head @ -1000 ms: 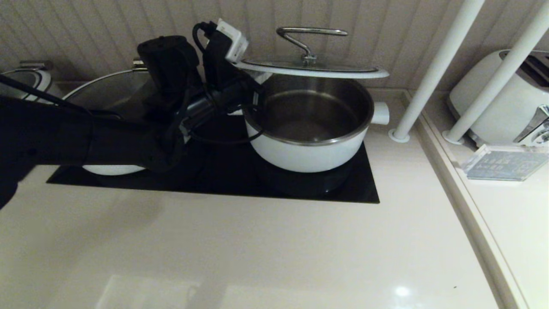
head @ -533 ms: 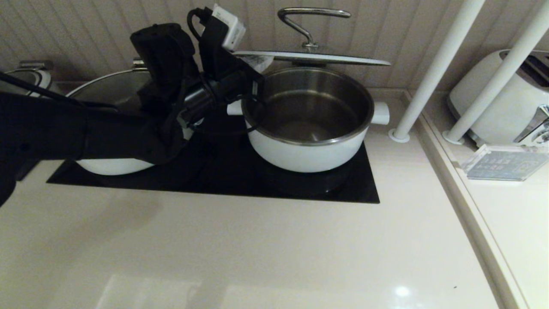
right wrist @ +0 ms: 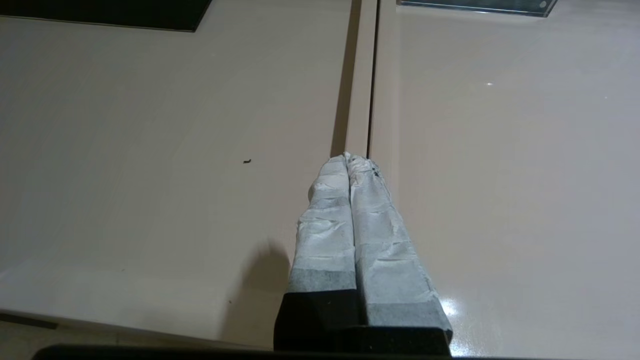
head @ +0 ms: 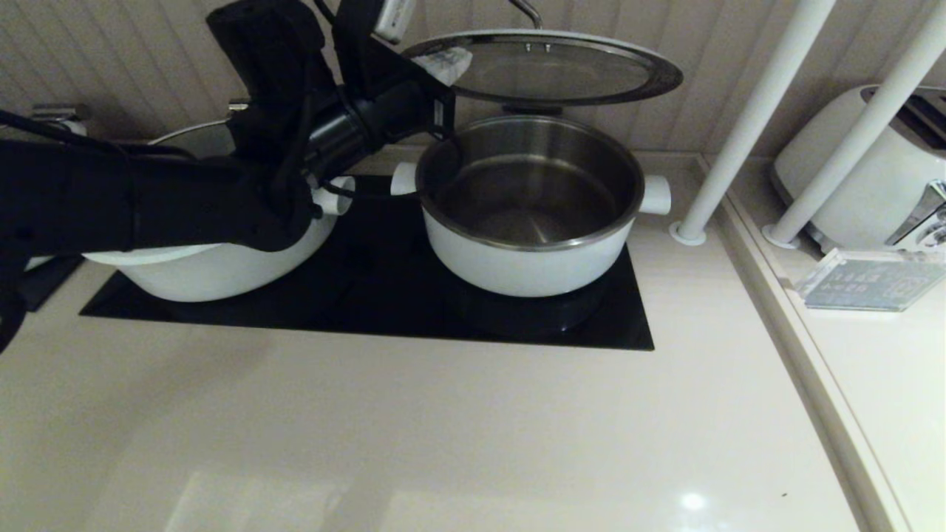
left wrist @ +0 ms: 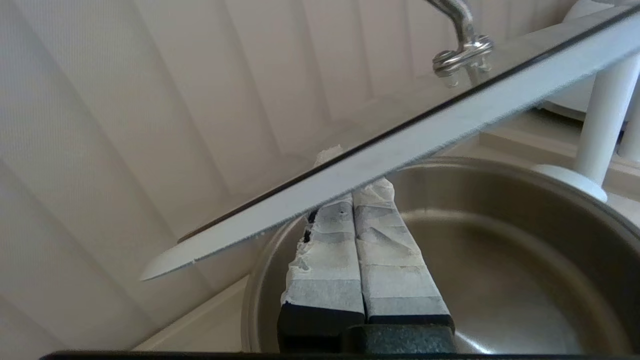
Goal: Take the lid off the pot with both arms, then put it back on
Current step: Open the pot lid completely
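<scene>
The white pot (head: 528,266) with a steel inside stands open on the black hob (head: 369,303). My left gripper (head: 443,65) props up the glass lid (head: 547,70) from beneath near its left rim, well above the pot, tilted so its underside shows. In the left wrist view the taped fingers (left wrist: 390,260) are pressed together and the lid's white rim (left wrist: 400,145) crosses their tips (left wrist: 350,192), with the pot (left wrist: 500,250) below. My right gripper (right wrist: 348,159) is shut and empty over the beige counter, out of the head view.
A second white pot (head: 214,270) with its own lid sits on the hob's left side under my left arm. Two white poles (head: 746,118) rise right of the pot. A toaster (head: 872,170) and a clear sign (head: 865,281) stand at far right.
My left arm has risen, carrying the lid higher above the pot. The lid has tipped from near level so that its underside faces the head camera. The pot has not moved.
</scene>
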Tool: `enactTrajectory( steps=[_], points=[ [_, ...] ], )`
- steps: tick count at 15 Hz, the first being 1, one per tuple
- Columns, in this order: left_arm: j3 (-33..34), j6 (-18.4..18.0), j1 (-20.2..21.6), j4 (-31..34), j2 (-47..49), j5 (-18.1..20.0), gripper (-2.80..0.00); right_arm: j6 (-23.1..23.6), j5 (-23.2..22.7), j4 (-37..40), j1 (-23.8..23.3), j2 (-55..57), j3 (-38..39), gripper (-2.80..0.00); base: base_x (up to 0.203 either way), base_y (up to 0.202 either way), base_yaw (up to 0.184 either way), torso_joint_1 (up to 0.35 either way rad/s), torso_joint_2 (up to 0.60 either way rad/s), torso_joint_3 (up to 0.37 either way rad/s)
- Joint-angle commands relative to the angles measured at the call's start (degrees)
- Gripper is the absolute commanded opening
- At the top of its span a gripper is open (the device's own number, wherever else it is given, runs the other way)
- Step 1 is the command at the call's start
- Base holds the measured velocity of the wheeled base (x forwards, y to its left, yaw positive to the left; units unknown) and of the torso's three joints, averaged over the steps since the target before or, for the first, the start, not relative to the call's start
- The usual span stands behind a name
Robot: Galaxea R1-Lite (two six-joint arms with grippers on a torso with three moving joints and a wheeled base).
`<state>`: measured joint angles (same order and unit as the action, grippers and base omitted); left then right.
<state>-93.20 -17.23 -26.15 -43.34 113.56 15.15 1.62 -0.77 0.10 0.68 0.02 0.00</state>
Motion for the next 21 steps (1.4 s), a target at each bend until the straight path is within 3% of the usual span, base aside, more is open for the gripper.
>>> enactTrajectory(
  steps=[1,13,21],
  points=[
    [-3.3,-0.1,0.0,1.1,0.3,0.1,-2.80,0.0,0.0,0.0,0.0,0.0,0.0,-2.80,0.000,0.000,0.000,0.000,0.00,0.000],
    [-16.7,-0.2,0.1,2.4,5.8,0.1,-2.80,0.0,0.0,0.0,0.0,0.0,0.0,-2.80,0.000,0.000,0.000,0.000,0.00,0.000],
    [-17.5,-0.2,0.3,1.9,5.9,-1.1,-2.80,0.0,0.0,0.0,0.0,0.0,0.0,-2.80,0.000,0.000,0.000,0.000,0.00,0.000]
  ],
)
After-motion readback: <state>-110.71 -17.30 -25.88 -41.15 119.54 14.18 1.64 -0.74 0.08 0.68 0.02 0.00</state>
